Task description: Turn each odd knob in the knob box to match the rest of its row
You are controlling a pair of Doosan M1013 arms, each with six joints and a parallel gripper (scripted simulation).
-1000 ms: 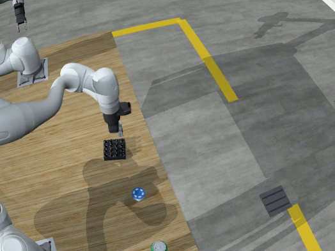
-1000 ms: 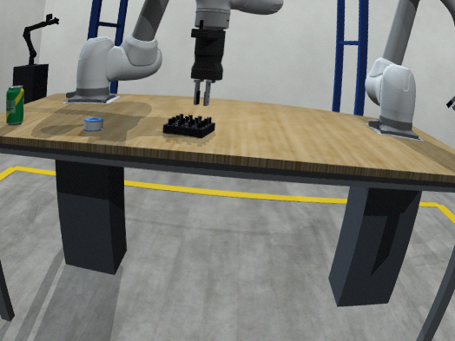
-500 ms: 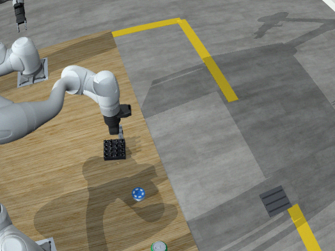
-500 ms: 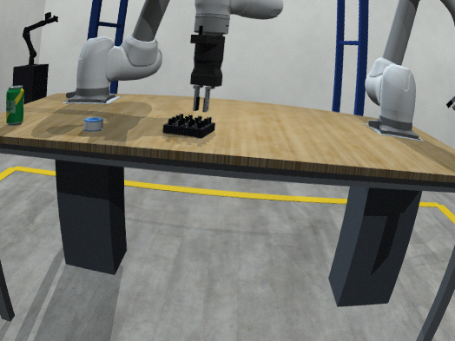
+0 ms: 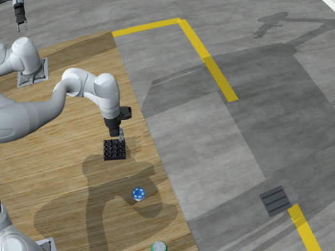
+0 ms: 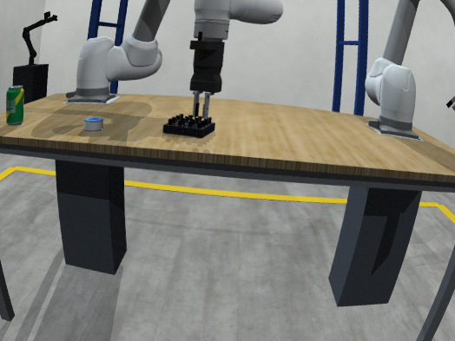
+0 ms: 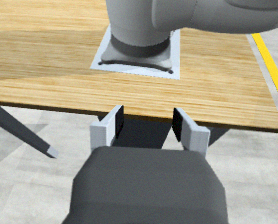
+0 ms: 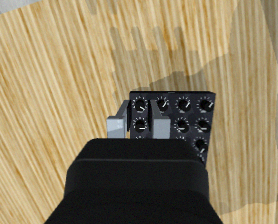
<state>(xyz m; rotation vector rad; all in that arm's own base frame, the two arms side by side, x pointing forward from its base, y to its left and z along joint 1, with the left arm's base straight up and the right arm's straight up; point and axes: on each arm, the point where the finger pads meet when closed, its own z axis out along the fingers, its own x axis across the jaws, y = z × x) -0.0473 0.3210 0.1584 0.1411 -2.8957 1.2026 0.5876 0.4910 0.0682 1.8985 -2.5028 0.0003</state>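
The black knob box (image 5: 115, 158) (image 6: 186, 131) (image 8: 193, 115) stands on the table with rows of black knobs. My right gripper (image 5: 121, 139) (image 6: 201, 115) (image 8: 139, 109) points down, partly open, its fingertips either side of the corner knob (image 8: 140, 105) in the right wrist view. That knob's white line points lower right; the other three in its top row point upper right. In the row below, the visible lines point right. The right finger and gripper body hide several other knobs. My left gripper (image 5: 22, 30) (image 7: 148, 116) is open and empty, far from the box.
A blue and white round container (image 5: 138, 193) (image 6: 93, 124) stands beside the box on the wooden table (image 5: 73, 142) (image 6: 282, 133). A green can (image 5: 159, 247) (image 6: 15, 106) stands farther off on that side. The table edge runs near the box.
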